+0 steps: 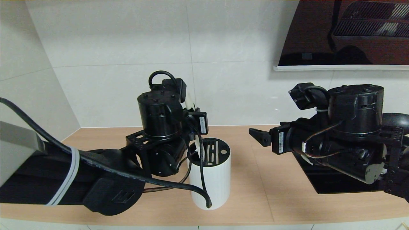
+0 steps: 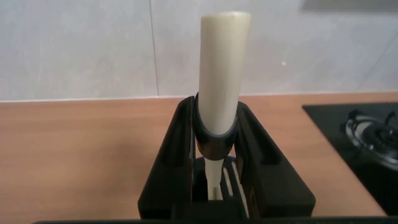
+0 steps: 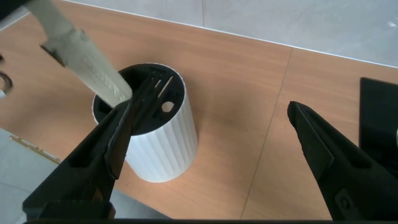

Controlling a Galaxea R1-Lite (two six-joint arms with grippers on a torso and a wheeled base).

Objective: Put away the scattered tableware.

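my left hand (image 2: 216, 111) is closed on the cream-handled utensil (image 2: 224, 62) at its dark collar — stiff, light, likely slick, so a sound place to grip — its lower end at the mouth of the white holder (image 1: 211, 179) on the counter (image 1: 255, 191), right hand (image 3: 211, 112) wide open, empty.
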